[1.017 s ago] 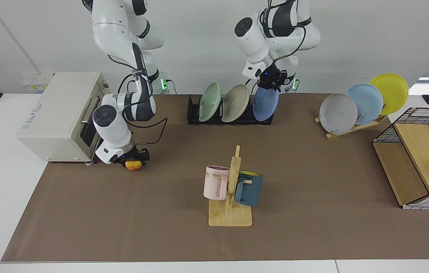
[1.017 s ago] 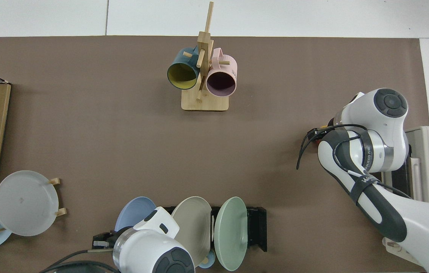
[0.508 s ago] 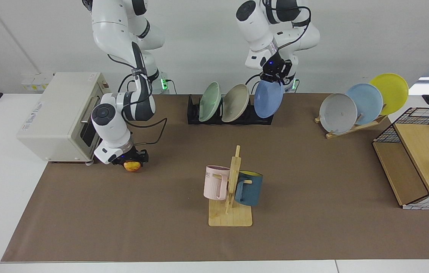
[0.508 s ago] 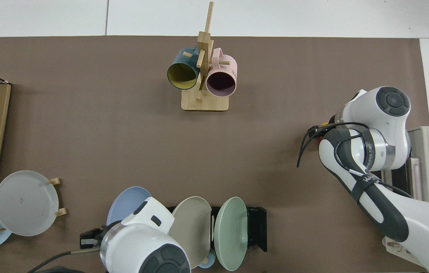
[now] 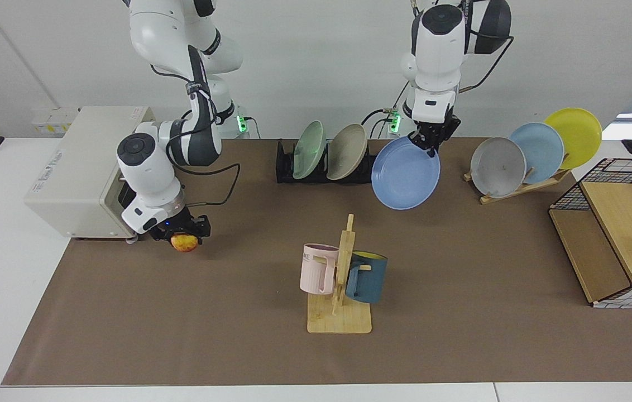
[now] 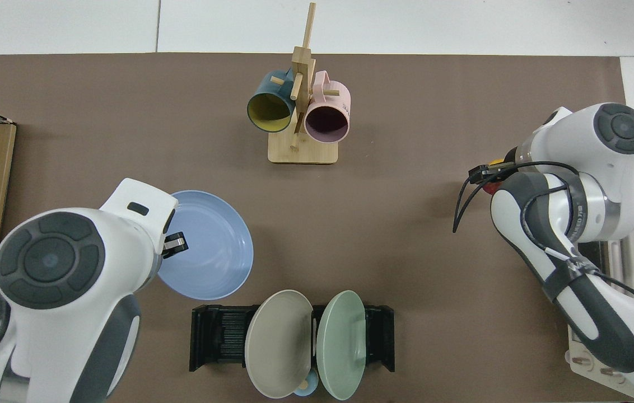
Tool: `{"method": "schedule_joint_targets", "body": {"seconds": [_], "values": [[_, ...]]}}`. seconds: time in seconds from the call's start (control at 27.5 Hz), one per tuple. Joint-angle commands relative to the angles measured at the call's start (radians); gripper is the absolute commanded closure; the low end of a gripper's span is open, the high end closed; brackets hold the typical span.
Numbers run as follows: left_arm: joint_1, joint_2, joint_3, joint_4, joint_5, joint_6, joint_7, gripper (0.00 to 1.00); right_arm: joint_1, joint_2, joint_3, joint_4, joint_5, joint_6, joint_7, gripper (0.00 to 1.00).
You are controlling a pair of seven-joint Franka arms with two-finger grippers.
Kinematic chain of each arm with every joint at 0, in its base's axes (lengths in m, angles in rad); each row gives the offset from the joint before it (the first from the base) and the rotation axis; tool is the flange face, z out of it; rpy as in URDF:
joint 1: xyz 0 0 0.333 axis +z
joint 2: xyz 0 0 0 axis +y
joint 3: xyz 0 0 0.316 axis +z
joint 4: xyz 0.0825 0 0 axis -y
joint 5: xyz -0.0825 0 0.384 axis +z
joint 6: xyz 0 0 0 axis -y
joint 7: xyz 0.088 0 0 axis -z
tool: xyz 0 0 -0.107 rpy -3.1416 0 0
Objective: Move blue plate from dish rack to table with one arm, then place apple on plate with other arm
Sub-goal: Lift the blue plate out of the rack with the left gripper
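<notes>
The left gripper (image 5: pixel 427 144) pinches the blue plate (image 5: pixel 405 174) hanging below its jaws; it should level it before lowering to the bench (image 5: pixel 461 268). The right gripper (image 5: pixel 182 237) clasps the apple (image 5: pixel 184 243).

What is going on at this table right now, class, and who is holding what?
The left hand holds the blue plate by its rim, tilted in the air, clear of the dish rack and above the table. The right hand is shut on the apple near the toaster oven. The plate is not yet set down.
</notes>
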Motion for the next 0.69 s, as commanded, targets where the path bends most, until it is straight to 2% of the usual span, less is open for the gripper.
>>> {"method": "schedule_joint_targets", "body": {"seconds": [0.0,0.15,0.25,0.36,0.54,0.65], "values": [[-0.001,0.014,0.0,-0.01,-0.164,0.083,-0.08,1.0,-0.009,-0.065,0.004,0.027,0.003,-0.104,-0.003,1.0],[-0.001,0.026,-0.003,-0.057,-0.251,0.194,-0.091,1.0,-0.009,-0.114,0.002,0.046,0.005,-0.185,-0.002,1.0],[-0.024,0.09,-0.014,-0.097,-0.256,0.313,-0.115,1.0,-0.009,-0.147,0.002,0.058,0.003,-0.228,-0.002,1.0],[-0.058,0.138,-0.015,-0.111,-0.259,0.389,-0.135,1.0,-0.009,-0.17,0.002,0.064,-0.007,-0.251,-0.002,1.0],[-0.147,0.293,-0.021,-0.146,-0.242,0.568,-0.187,1.0,-0.01,-0.179,0.002,0.063,-0.01,-0.258,-0.002,1.0],[-0.171,0.302,-0.021,-0.191,-0.241,0.622,-0.19,1.0,-0.009,-0.179,0.002,0.063,-0.01,-0.258,-0.002,1.0]]}}
